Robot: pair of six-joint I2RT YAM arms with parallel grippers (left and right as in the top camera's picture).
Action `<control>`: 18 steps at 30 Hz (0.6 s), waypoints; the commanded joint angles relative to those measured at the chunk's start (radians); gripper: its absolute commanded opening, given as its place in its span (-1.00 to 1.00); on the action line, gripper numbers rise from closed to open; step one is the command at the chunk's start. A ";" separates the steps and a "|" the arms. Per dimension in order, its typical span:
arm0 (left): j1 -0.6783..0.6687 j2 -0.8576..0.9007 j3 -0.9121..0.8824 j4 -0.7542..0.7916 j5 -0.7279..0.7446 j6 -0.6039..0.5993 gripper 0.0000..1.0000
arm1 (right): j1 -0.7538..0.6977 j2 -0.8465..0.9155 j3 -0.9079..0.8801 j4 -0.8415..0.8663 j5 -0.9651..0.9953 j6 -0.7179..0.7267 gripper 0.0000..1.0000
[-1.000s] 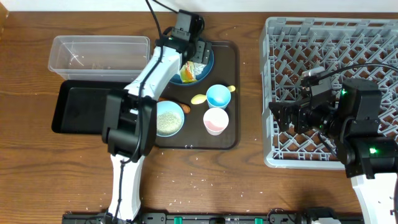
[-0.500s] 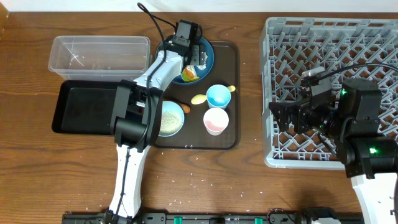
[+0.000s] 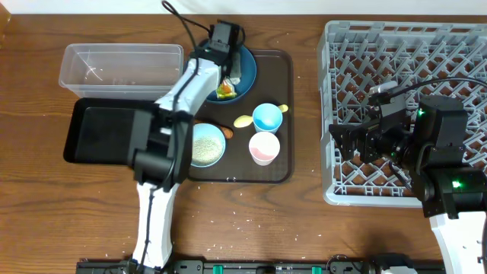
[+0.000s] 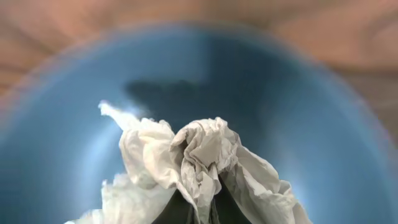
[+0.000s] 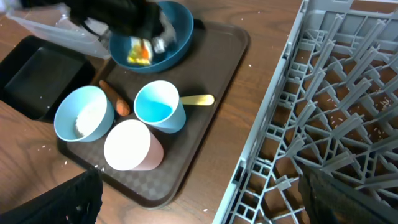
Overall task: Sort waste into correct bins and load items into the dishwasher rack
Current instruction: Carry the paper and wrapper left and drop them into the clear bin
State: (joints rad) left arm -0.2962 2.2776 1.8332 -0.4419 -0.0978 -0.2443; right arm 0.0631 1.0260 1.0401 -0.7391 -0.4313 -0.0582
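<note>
In the left wrist view the dark blue plate (image 4: 298,112) is a soft blur running past every edge but the top. The crumpled tissue (image 4: 199,155) is cut off at the bottom and covers all but a dark sliver of the left gripper (image 4: 200,210), whose jaws pinch it. From overhead, that arm hides part of the plate and the carrot (image 3: 218,126). The right gripper (image 3: 338,144) shows in its own view only as blurred dark fingers (image 5: 62,199), wide apart and cropped at the lower corners. The dishwasher rack (image 3: 396,46) runs off the right edge.

blue cup (image 5: 158,107) upright beside pink cup (image 5: 129,147) | carrot (image 5: 115,99) between bowl (image 5: 83,116) and blue cup | rack (image 5: 323,93) right
</note>
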 commanded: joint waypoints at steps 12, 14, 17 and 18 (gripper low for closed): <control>0.320 -0.216 -0.004 -0.111 -0.119 -0.054 -0.88 | -0.010 0.000 0.018 0.006 -0.015 0.021 0.98; 0.366 -0.176 -0.004 -0.115 -0.087 -0.053 -0.88 | -0.010 0.000 0.018 0.006 -0.014 0.021 0.98; 0.410 -0.122 -0.004 -0.101 -0.064 -0.053 -0.70 | -0.010 0.000 0.018 0.011 -0.014 0.021 0.98; 0.420 -0.110 -0.004 -0.096 -0.058 -0.053 -0.55 | -0.010 0.000 0.018 0.016 -0.014 0.021 0.98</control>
State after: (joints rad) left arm 0.1135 2.1376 1.8404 -0.5423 -0.1814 -0.2836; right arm 0.0631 1.0260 1.0405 -0.7322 -0.4339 -0.0544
